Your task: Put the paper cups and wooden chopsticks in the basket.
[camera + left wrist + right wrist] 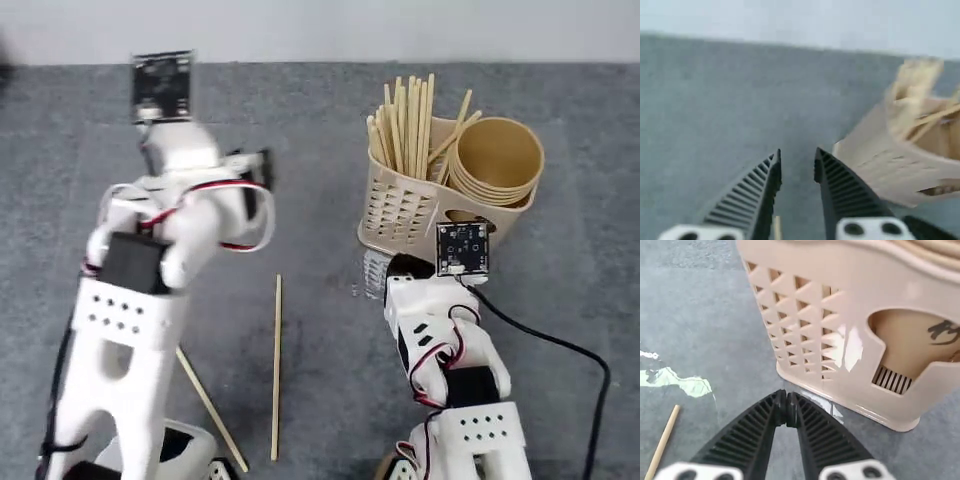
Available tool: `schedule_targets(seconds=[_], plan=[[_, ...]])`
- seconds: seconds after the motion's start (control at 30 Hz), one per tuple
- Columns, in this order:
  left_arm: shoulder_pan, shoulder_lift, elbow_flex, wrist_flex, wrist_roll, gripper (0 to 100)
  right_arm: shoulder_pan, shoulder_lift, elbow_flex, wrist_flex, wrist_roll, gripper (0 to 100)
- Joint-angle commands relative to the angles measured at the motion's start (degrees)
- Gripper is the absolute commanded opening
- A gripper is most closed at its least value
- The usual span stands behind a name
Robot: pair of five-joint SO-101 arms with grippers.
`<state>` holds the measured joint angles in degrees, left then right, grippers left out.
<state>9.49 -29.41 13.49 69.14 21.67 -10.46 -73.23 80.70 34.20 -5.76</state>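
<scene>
Beige basket (pixel 400 215), upper right in high view, is filled with paper cups (pixel 497 160) and chopsticks (pixel 405 125). Right pincer (pixel 786 407) is pressed closed, empty, just below it. Left pincer (pixel 797 167) is parted narrowly, empty; loose chopstick (pixel 277 365) is seen below it, lower centre.

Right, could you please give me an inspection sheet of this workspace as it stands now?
Surface: grey felt-like mat, lying flat.
Job's things: beige plastic lattice basket holds a bundle of wooden chopsticks and stacked tan paper cups. One loose wooden chopstick lies on the mat between the arms. A second loose chopstick lies slanted, one end hidden by the left arm.
Clutter: pale greenish patch on the mat, kind unclear.
Grippers: left gripper open, empty; right gripper shut, empty, near the basket's foot.
Cables: black cable trails from the right arm's camera; red and white wires on the left arm.
Surroundings: pale wall behind the mat.
</scene>
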Motion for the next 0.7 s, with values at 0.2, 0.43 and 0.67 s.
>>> schedule_targets(seconds=[0.2, 0.43, 0.67], plan=[[-15.56, -2.37, 5.23, 17.32, 0.09, 10, -0.66, -1.19, -0.53, 0.31, -0.09, 0.9], [-23.21, -2.37, 19.21, 13.54, -3.52, 10, -0.66, -1.19, -0.44, 0.31, -0.09, 0.9], [-28.31, -2.37, 33.71, 5.19, -8.7, 10, -0.66, -1.19, -0.44, 0.31, 0.0, 0.9]])
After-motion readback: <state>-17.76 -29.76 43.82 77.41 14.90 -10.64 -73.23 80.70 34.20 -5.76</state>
